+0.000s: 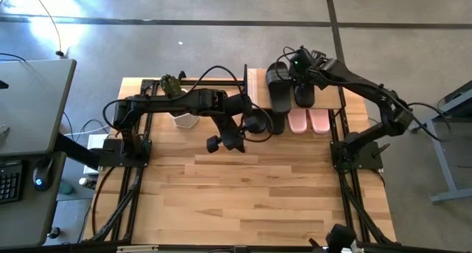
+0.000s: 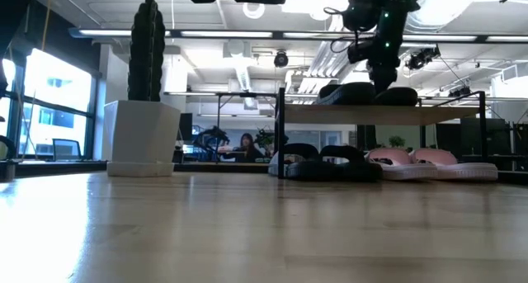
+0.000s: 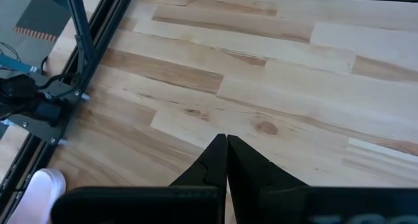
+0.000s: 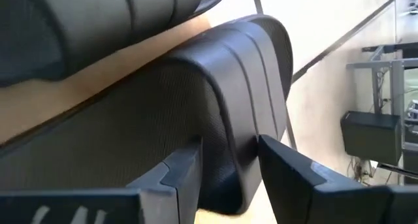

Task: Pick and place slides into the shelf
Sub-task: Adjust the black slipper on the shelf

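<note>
The shelf [image 1: 254, 80] stands at the table's far edge. Two black slides lie on its top board: one [image 1: 279, 92] free on its sole, the other [image 1: 304, 93] under my right gripper [image 1: 301, 70], which comes down onto its far part. In the low view two more black slides [image 2: 326, 162] and the two pink slides [image 2: 425, 162] sit on the lower tier. My left gripper [image 1: 237, 142] hovers shut above the bare table before the shelf, touching nothing. My right gripper is part open around the black slide's ribbed strap [image 4: 238, 139], not yet pinched between the two fingers [image 4: 179, 175], one on the inner side and one on the outer. It comes from above, slanting down. The slide lies on the shelf's top board [image 4: 98, 87] beside the other black slide.
A white pot with a cactus [image 2: 142, 134] stands on the table left of the shelf [image 1: 184, 119]. Black frame rails [image 1: 129, 186] run along both table sides. Bare wooden table [image 1: 243, 201] spreads toward the near edge. A desk with a keyboard is off the left.
</note>
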Action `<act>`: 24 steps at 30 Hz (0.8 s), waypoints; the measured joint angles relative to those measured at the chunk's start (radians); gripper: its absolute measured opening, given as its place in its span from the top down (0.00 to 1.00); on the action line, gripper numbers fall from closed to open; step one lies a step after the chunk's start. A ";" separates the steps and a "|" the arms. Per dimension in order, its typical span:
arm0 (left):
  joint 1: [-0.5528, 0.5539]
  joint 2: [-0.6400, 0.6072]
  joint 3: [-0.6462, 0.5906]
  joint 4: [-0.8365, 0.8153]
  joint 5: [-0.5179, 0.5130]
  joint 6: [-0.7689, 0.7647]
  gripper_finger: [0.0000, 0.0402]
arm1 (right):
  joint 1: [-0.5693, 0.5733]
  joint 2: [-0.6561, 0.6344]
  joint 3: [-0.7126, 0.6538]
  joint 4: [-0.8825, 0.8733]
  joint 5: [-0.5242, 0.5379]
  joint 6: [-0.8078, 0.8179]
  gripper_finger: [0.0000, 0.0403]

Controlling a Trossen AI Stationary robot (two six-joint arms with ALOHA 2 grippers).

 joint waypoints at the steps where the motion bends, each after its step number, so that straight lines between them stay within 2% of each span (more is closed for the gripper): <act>1: 0.000 0.000 0.000 0.000 0.000 -0.001 1.00 | 0.000 0.006 0.000 0.010 0.003 0.000 0.65; 7: 0.000 0.000 0.000 0.015 0.000 -0.023 1.00 | 0.000 0.008 0.000 0.055 0.013 0.001 0.69; 17: 0.000 0.000 0.000 0.014 0.000 -0.023 1.00 | 0.000 0.007 0.000 0.053 -0.022 0.048 0.97; 24: 0.000 0.000 0.000 0.012 0.000 -0.024 1.00 | -0.001 0.003 0.000 0.045 -0.027 0.068 0.99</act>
